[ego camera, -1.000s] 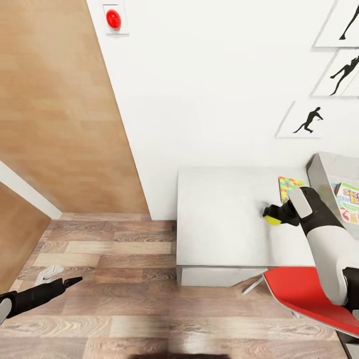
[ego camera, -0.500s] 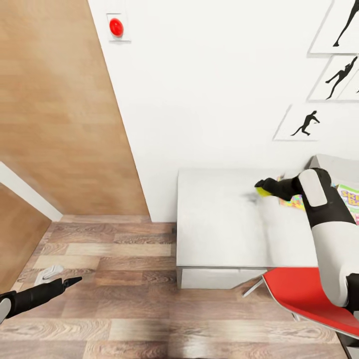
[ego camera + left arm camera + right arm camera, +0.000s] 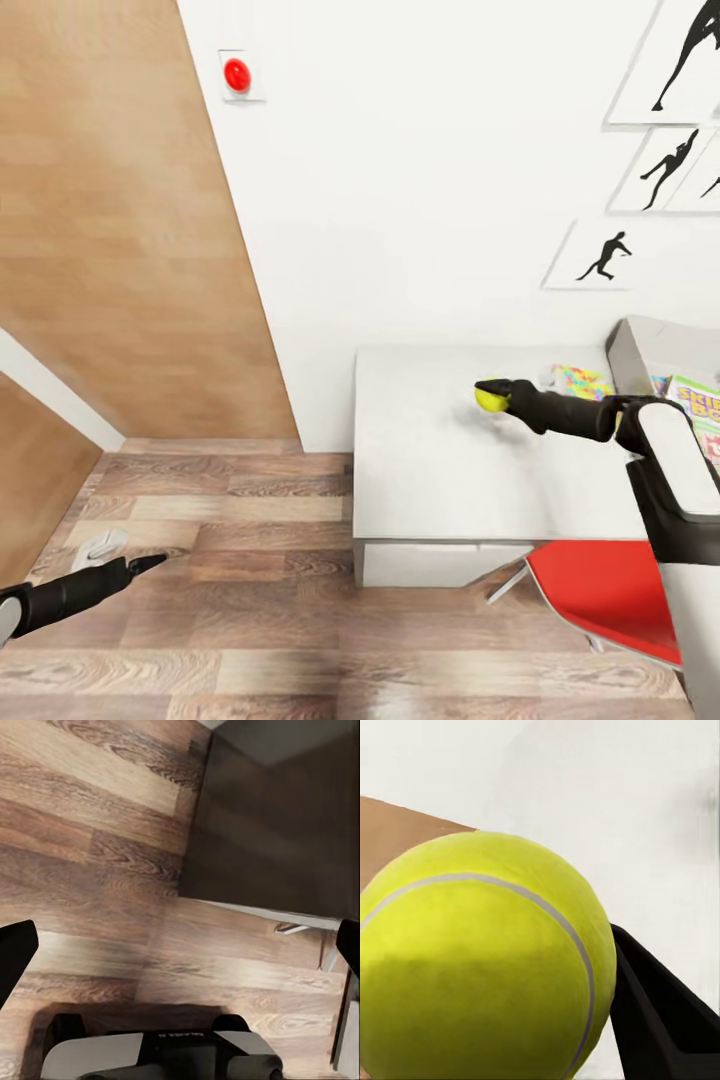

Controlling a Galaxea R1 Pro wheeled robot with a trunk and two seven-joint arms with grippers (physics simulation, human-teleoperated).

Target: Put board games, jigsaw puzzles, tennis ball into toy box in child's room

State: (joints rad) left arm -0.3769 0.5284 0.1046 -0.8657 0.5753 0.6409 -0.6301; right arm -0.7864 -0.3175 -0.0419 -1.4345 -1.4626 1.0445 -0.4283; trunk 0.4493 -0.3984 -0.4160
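Nearest, the left end effector (image 3: pixel 150 563) is held low over the floor, spread wide, with nothing in it. Farther off, the tennis ball (image 3: pixel 489 399) is gripped by the right end effector (image 3: pixel 494 392) above the tabletop (image 3: pixel 430 470). The round ball could be squeezed out and lost before the toy box (image 3: pixel 650 350) is reached.

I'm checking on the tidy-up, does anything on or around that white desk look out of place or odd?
Nothing looks spilled or damaged. One oddity: the right claw holds the yellow-green tennis ball over the pale speckled table, pointing away from the light grey toy box at the table's far right.
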